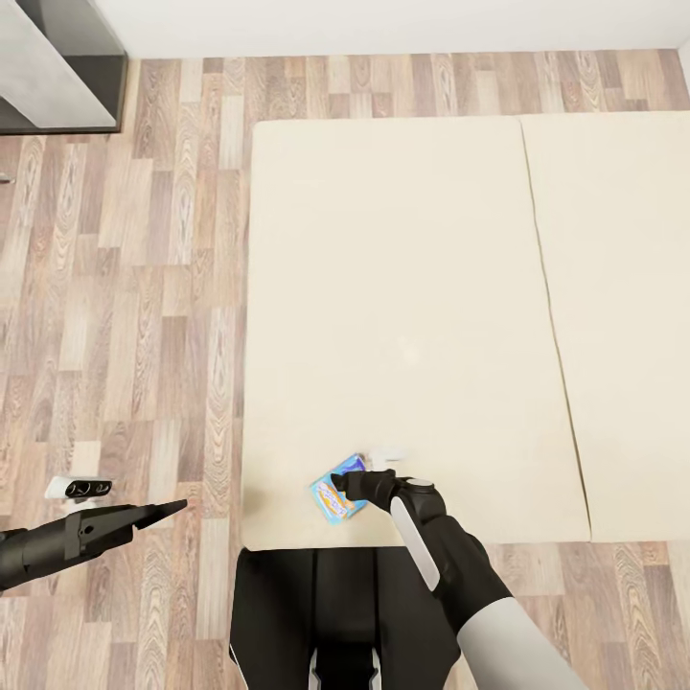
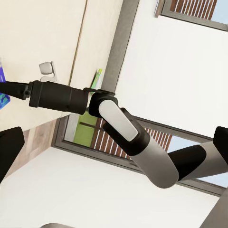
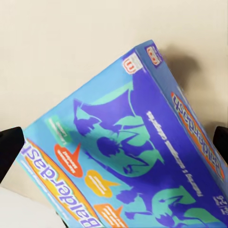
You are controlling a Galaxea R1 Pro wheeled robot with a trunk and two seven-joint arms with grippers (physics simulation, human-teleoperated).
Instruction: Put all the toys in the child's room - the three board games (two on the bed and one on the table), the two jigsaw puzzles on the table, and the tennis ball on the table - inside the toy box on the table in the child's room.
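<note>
A blue board game (image 1: 333, 498) lies on the cream bed (image 1: 402, 287) near its front edge. My right gripper (image 1: 348, 482) is right over it. In the right wrist view the blue box (image 3: 128, 152) with orange lettering is tilted and spans the gap between the two black fingertips (image 3: 9, 152), which stand wide apart at its ends, open. My left gripper (image 1: 172, 506) hangs over the wooden floor left of the bed, holding nothing, its fingers apart in the left wrist view. The toy box, the puzzles and the tennis ball are out of view.
The small white thing just behind the board game is my right wrist's camera mount. A seam (image 1: 551, 307) splits the mattress. A grey piece of furniture (image 1: 57, 67) stands at the far left. My dark base (image 1: 326, 613) is against the bed's front edge.
</note>
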